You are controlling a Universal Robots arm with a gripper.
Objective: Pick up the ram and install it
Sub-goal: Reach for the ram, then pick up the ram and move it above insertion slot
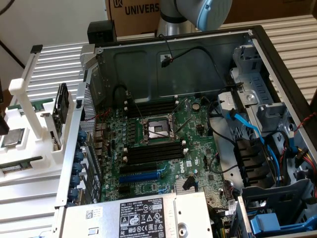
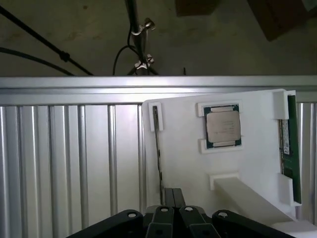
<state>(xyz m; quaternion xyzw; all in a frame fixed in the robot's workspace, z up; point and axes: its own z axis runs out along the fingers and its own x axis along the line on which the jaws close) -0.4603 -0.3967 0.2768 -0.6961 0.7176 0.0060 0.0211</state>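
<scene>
The ram (image 2: 291, 148), a long narrow green stick with a white label, lies in a side slot of the white holder (image 2: 257, 148). In the exterior view the ram (image 1: 20, 166) lies flat on that holder (image 1: 29, 148) at the exterior view's left, outside the computer case. My gripper (image 2: 171, 192) hangs above the holder, shut with nothing between its dark fingers. It is well apart from the ram and close to the end of a thin dark board (image 2: 157, 144) standing on edge in another slot.
A square silver processor (image 2: 223, 125) sits in the holder between the two slots. The open computer case (image 1: 257, 39) holds a motherboard with long black slots (image 1: 153, 151), a socket (image 1: 156, 130), blue cables (image 1: 247, 129) and a power supply (image 1: 143, 213). The ribbed metal table (image 2: 64, 158) surrounds the holder.
</scene>
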